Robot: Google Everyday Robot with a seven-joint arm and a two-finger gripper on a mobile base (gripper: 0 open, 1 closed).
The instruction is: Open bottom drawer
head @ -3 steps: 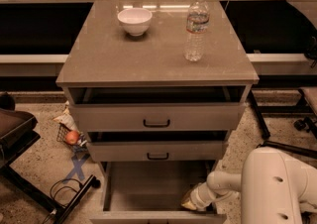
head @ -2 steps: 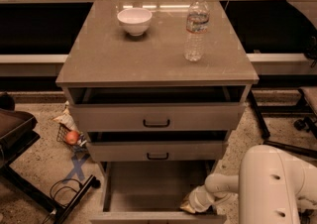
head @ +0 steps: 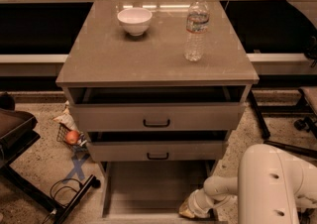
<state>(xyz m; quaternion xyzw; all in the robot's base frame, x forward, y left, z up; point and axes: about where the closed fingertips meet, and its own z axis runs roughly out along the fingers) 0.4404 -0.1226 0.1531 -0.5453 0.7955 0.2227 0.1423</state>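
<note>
The grey-beige cabinet [head: 156, 49] has three drawers. The bottom drawer [head: 153, 188] is pulled far out, and I see down into its bare floor. Its front panel and handle lie at the picture's lower edge and are mostly out of view. My gripper [head: 190, 210] is low at the drawer's right front corner, on the end of the white arm [head: 272, 188]. The top drawer [head: 156, 117] and middle drawer [head: 157, 151] each stand a little way out, with black bar handles.
A white bowl [head: 134, 20] and a clear water bottle [head: 196, 27] stand on the cabinet top. On the floor to the left are a dark chair base [head: 29, 178], a cable, blue tape and a small basket with an orange ball [head: 72, 137]. Chair legs stand at the right [head: 307, 119].
My gripper has shifted slightly toward the front at the bottom drawer's right front corner. The cabinet top and the upper drawers have not moved.
</note>
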